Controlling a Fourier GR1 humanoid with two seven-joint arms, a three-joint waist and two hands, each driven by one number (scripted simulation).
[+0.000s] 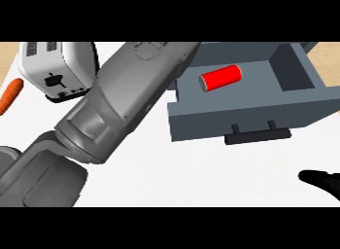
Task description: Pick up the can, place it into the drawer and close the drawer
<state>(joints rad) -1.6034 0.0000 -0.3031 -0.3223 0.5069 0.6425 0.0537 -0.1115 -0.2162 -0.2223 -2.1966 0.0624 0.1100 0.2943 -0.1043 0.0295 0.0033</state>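
Red cylindrical can lying on its side inside open grey box-shaped drawer, closing left to do; right hand low at edge, fingers unclear; left hand unseen.

No legible text, label, brand, number or sign found on any surface. Red can, lying in the grey drawer at 1 o'clock: plain, unmarked. Toaster at 10 o'clock: dark slots and lever only, no readable marking. Orange carrot at 9 o'clock: unmarked.
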